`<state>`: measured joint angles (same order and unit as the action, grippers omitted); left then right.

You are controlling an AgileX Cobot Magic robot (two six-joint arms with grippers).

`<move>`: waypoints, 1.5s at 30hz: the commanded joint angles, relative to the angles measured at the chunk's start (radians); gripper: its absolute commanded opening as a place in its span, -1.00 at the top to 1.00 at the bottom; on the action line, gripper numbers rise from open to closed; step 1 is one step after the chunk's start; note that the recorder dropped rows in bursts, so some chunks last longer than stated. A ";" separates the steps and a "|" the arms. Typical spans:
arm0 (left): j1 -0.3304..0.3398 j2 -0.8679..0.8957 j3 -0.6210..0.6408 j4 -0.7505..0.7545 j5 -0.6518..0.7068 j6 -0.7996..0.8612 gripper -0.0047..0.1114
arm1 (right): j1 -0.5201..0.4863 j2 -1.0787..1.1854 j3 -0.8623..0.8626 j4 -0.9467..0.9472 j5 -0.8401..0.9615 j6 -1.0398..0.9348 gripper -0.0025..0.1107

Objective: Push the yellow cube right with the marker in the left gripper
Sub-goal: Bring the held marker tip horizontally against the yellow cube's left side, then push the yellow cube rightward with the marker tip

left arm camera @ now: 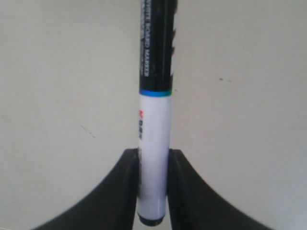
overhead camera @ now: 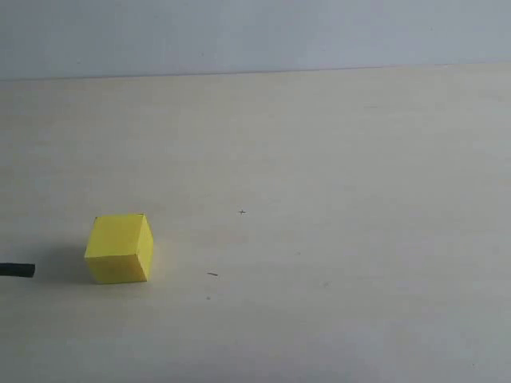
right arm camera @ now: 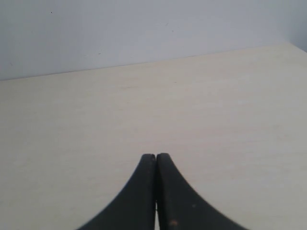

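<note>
Exterior: pale beige tabletop [overhead camera: 335, 159], grey wall behind. Low left, bright yellow sharp-edged cube [overhead camera: 120, 248]; black end of slim white whiteboard marker [overhead camera: 17, 270] at left edge, near, not touching. Rightward only tiny dark specks. Risk: off-centre contact, likely spin instead of slide.
Left wrist: black flat-jawed left gripper [left arm camera: 153, 160] clamped on marker barrel; possible pivot under load. Cube unseen.
Right wrist: black right gripper [right arm camera: 156, 160] pressed closed, empty.

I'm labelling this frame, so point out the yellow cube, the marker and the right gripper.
yellow cube [overhead camera: 120, 249]: exterior view, centre of the block.
marker [left arm camera: 154, 129]: left wrist view, white barrel above the jaws.
right gripper [right arm camera: 156, 157]: right wrist view, where the closed fingertips meet.
</note>
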<state>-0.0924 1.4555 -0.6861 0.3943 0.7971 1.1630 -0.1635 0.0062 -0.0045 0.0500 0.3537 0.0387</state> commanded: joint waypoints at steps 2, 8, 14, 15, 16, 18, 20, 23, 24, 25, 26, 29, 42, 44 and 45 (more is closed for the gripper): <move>0.013 0.017 0.003 -0.077 -0.147 0.008 0.92 | 0.002 -0.006 0.004 0.001 -0.004 0.000 0.96; 0.072 0.067 0.003 -0.124 -0.139 0.067 0.92 | 0.002 -0.006 0.004 0.001 -0.004 0.000 0.96; 0.083 0.081 0.003 -0.129 -0.186 0.089 0.92 | 0.002 -0.006 0.004 0.001 -0.001 0.000 0.96; 0.083 0.084 0.003 -0.129 -0.192 0.089 0.92 | 0.002 -0.006 0.004 0.001 -0.001 0.000 0.96; 0.083 0.089 0.003 -0.129 -0.192 0.089 0.92 | 0.002 -0.006 0.004 0.001 -0.001 0.000 0.96; 0.081 0.099 0.003 -0.129 -0.202 0.089 0.92 | 0.002 -0.006 0.004 0.001 -0.001 0.000 0.96; 0.059 0.104 0.003 -0.149 -0.202 0.086 0.92 | 0.002 -0.006 0.004 0.001 -0.001 0.000 0.96; -0.008 0.115 0.003 -0.151 -0.205 0.061 0.92 | 0.002 -0.006 0.004 0.001 -0.001 0.000 0.96; -0.036 0.122 0.003 -0.151 -0.205 0.053 0.92 | 0.002 -0.006 0.004 0.001 -0.001 0.000 0.96; -0.076 0.127 0.001 -0.151 -0.205 0.050 0.92 | 0.002 -0.006 0.004 0.001 -0.001 0.000 0.96; -0.119 0.128 0.001 -0.151 -0.218 0.042 0.92 | 0.002 -0.006 0.004 0.001 -0.001 0.000 0.96; -0.231 0.122 -0.013 -0.109 -0.226 -0.097 0.92 | 0.002 -0.006 0.004 0.001 -0.001 0.000 0.96; -0.177 0.150 -0.051 0.069 -0.188 -0.304 0.92 | 0.002 -0.006 0.004 0.001 -0.001 0.000 0.96; -0.177 0.172 -0.051 0.057 -0.239 -0.304 0.92 | 0.002 -0.006 0.004 0.001 -0.001 0.000 0.96; -0.177 0.182 -0.051 0.043 -0.260 -0.304 0.92 | 0.002 -0.006 0.004 0.001 -0.001 0.000 0.96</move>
<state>-0.2726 1.6134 -0.7320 0.4596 0.6004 0.8747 -0.1635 0.0062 -0.0045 0.0500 0.3537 0.0387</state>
